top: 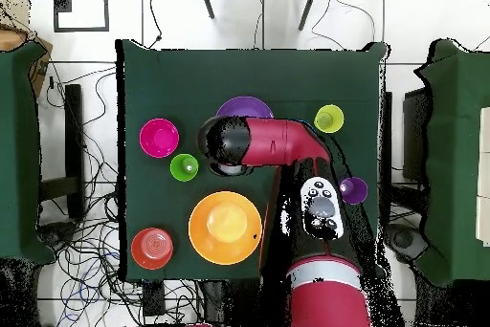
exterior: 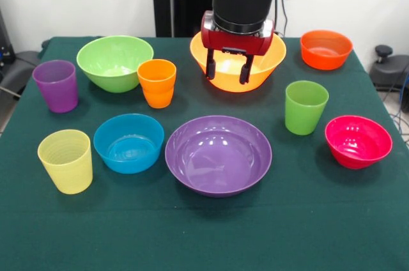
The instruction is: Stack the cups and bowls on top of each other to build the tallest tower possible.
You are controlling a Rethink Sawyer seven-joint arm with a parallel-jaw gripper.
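My gripper [exterior: 227,69] hangs open and empty, above the cloth between the large orange-yellow bowl [exterior: 265,60] [top: 225,228] and the wide purple bowl [exterior: 218,154] [top: 244,106]. All cups and bowls stand apart and upright, with no tower. In the front view the light green bowl [exterior: 115,61], orange cup [exterior: 156,82] and purple cup [exterior: 56,85] are at the left. The yellow cup [exterior: 65,160] and blue bowl [exterior: 128,143] sit nearer. To the right are the green cup [exterior: 305,107], pink-red bowl [exterior: 358,141] and orange-red bowl [exterior: 326,48].
A dark green cloth [exterior: 204,232] covers the table. In the overhead view the red arm [top: 282,141] hides the blue bowl, green bowl and orange cup. Cables lie on the floor [top: 86,237] beside the table.
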